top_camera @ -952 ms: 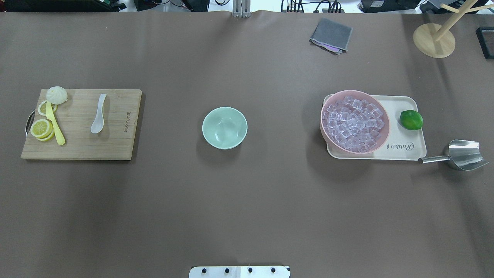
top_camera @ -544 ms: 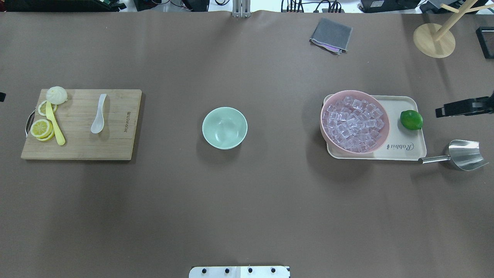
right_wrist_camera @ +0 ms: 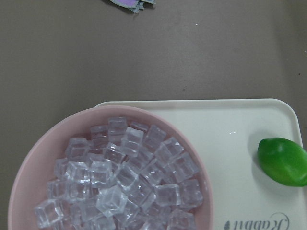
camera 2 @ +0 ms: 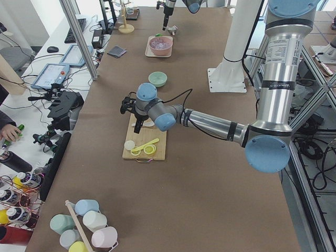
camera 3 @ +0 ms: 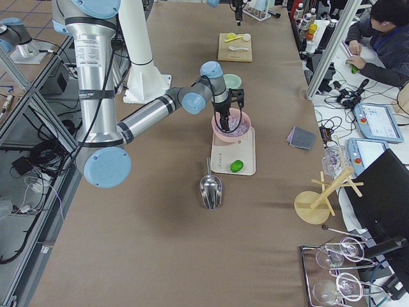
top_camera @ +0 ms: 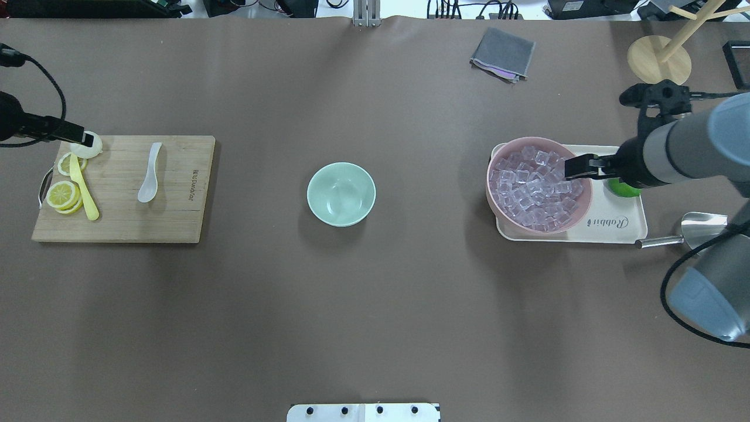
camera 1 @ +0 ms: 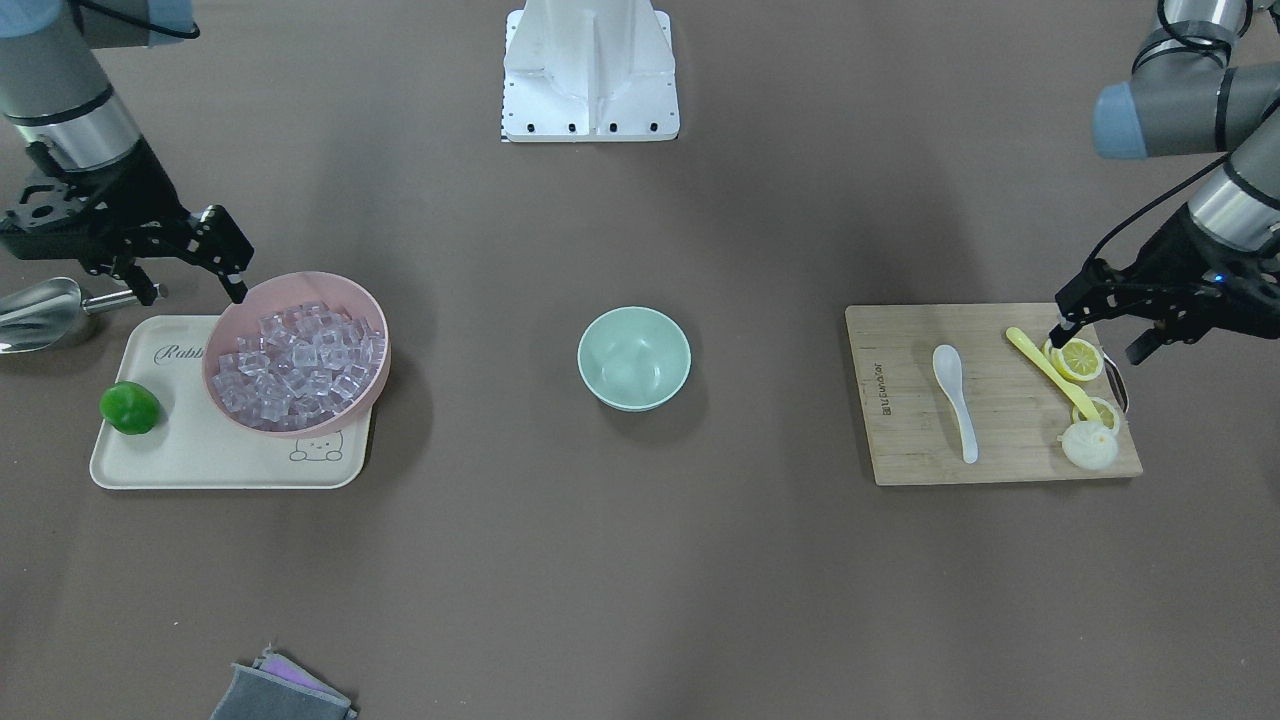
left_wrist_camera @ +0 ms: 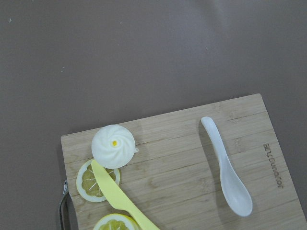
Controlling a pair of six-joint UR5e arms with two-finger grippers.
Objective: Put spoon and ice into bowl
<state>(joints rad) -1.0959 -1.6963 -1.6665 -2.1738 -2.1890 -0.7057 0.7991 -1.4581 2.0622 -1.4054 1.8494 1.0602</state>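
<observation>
Both hands hang in the air with their fingers spread wide and hold nothing. The left hand (camera 1: 1097, 342) is above the far left corner of the cutting board (top_camera: 176, 223), over the lemon slices (top_camera: 63, 194) and the yellow knife (top_camera: 84, 190). The white spoon (top_camera: 149, 174) lies further right on the board. We think the hand may take the knife if it goes straight down. The white spoon is also flat and glossy, so it may slip out between the fingers.

The right hand (camera 1: 195, 290) is above the right rim of the pink bowl (top_camera: 492, 181), which is full of ice (top_camera: 530, 190). The cubes are smooth and packed close, so one may jump away, or the fingers may push the pink bowl along its tray (top_camera: 615, 225).

The mint bowl (top_camera: 341, 194) stands empty in the middle of the tabletop (top_camera: 375, 328), well apart from both, and nothing lies on the way to it. A lime (camera 1: 130, 407) lies on the tray beside the pink bowl, and a steel scoop (camera 1: 35, 312) lies just beside the tray.
</observation>
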